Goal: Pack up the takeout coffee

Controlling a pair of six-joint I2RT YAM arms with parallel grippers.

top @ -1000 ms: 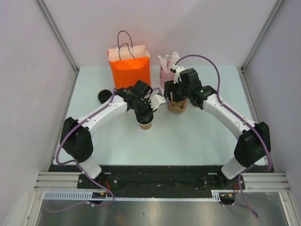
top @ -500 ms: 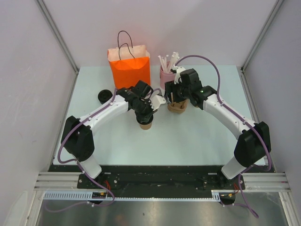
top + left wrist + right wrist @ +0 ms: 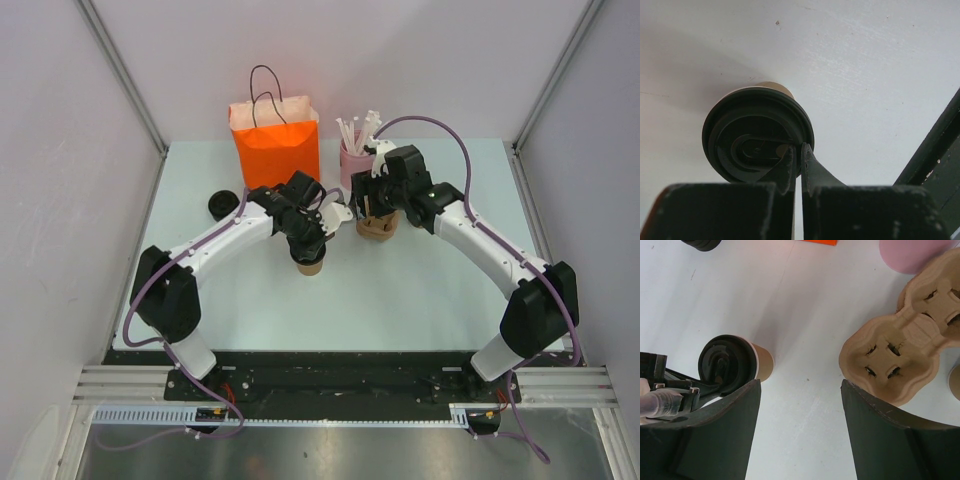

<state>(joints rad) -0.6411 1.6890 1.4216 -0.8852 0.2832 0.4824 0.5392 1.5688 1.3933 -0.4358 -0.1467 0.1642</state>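
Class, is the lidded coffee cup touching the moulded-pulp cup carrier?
Apart. The right wrist view shows bare table between the coffee cup and the cup carrier.

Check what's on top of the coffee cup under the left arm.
A black lid caps the kraft cup. The left pincer, tips nearly together, rests at the lid's rim. Anything inside the cup is hidden by the lid.
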